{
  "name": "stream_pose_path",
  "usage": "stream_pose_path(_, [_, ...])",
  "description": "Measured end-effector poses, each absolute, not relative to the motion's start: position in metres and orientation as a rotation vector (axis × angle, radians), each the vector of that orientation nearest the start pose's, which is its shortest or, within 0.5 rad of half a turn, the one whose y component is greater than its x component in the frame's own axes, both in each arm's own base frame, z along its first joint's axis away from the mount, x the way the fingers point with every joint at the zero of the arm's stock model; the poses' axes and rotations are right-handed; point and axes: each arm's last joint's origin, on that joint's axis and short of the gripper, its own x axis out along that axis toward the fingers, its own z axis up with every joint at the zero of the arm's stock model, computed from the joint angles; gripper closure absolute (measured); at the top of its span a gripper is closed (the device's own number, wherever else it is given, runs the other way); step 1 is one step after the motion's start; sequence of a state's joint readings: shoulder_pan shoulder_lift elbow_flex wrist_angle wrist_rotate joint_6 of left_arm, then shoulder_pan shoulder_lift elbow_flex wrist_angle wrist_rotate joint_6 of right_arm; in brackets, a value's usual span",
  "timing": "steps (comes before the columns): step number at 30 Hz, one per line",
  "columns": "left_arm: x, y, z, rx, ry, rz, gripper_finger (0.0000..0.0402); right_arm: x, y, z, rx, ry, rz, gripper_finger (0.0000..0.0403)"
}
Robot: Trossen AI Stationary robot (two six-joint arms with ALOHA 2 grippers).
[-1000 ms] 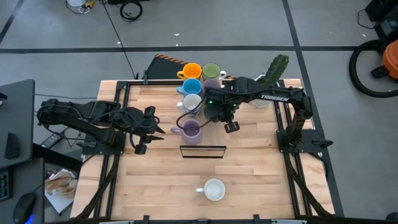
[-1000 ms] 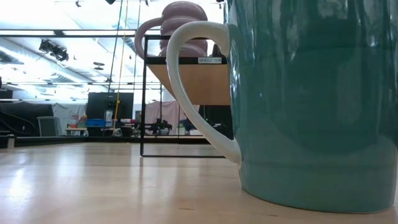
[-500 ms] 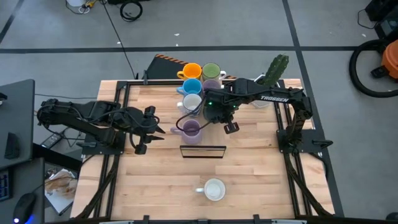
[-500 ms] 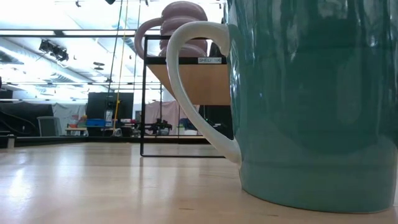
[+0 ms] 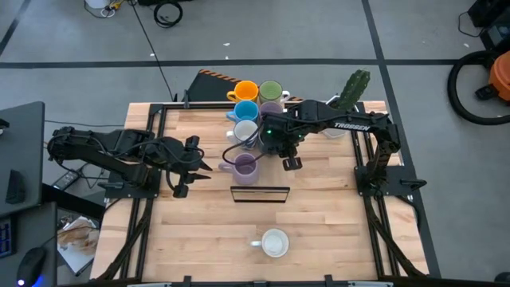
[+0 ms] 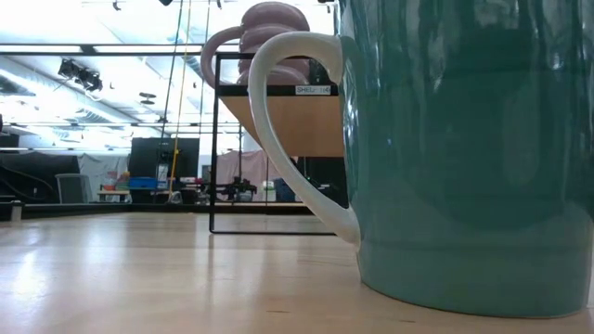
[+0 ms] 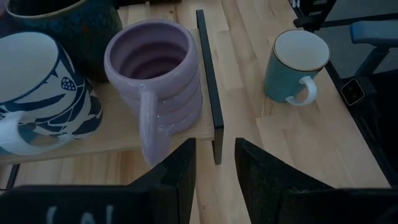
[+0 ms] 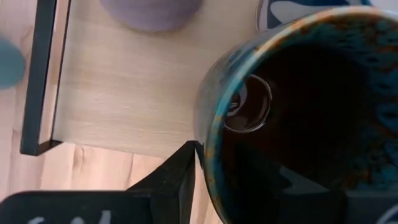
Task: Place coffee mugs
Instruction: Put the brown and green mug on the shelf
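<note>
Several mugs stand on a raised wooden shelf (image 5: 260,185): orange (image 5: 245,91), green (image 5: 270,90), blue (image 5: 245,110), purple (image 5: 272,108), white with a blue pattern (image 7: 43,93) and a ribbed purple mug (image 7: 155,68) near its front edge. A teal mug with a white inside (image 5: 274,242) stands alone on the table near the near edge. My right gripper (image 5: 279,147) is opening on the dark mug (image 8: 298,106) over the shelf. My left gripper (image 7: 214,180) is open and hovers left of the shelf, touching nothing. My right gripper is letting go of the dark mug's rim (image 8: 208,149), coming from above and pointing down. One finger (image 8: 177,177) is outside the wall and the other is inside the hollow. The mug is upright; I cannot tell whether its base rests on the shelf.
The shelf's black metal frame (image 7: 208,81) runs along its front edge. A white planter with a cactus (image 5: 351,92) stands at the table's far right. The teal mug (image 6: 464,158) fills the low view. Bare wood lies around that mug and on the table's left.
My right gripper has shifted slightly toward the table's left with the dark mug. The other mugs stay in place.
</note>
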State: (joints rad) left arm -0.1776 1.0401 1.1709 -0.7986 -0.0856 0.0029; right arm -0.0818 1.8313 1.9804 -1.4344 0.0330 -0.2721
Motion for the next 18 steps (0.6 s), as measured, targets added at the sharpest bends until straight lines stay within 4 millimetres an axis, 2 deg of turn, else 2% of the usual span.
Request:
stream_pose_path(9, [0.1947, -0.0325, 0.3629, 0.09, 0.661, -0.09, 0.0285, 0.3447, -0.028, 0.3629, -0.183, 1.301, 0.062, 0.0282])
stream_pose_path(18, [0.1947, -0.0325, 0.363, 0.09, 0.66, -0.09, 0.0285, 0.341, -0.0317, 0.3667, -0.171, 1.294, 0.044, 0.0221])
